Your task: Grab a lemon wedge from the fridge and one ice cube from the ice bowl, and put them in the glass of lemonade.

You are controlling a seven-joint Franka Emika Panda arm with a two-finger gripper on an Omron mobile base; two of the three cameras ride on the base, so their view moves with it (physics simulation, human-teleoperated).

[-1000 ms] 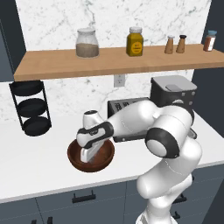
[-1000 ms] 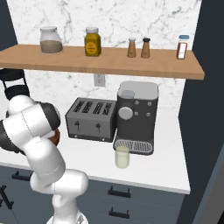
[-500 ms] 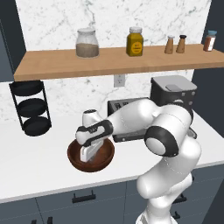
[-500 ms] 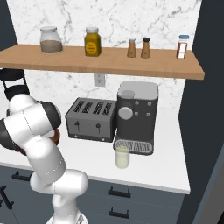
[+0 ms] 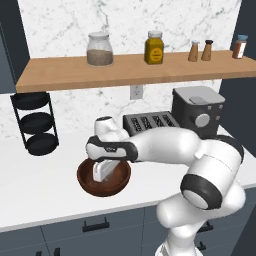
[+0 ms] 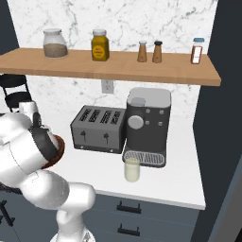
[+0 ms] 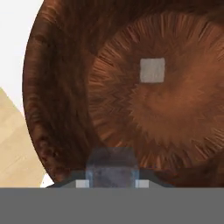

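The gripper [image 5: 104, 176] has risen slightly in the ice bowl [image 5: 88, 181], fingers pinching one ice cube [image 7: 111, 168]; another cube [image 7: 152, 70] lies loose.

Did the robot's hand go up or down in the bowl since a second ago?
Barely, if at all. Against the ice bowl's rim in the left base view, the gripper sits at about the same height, still reaching down inside it.
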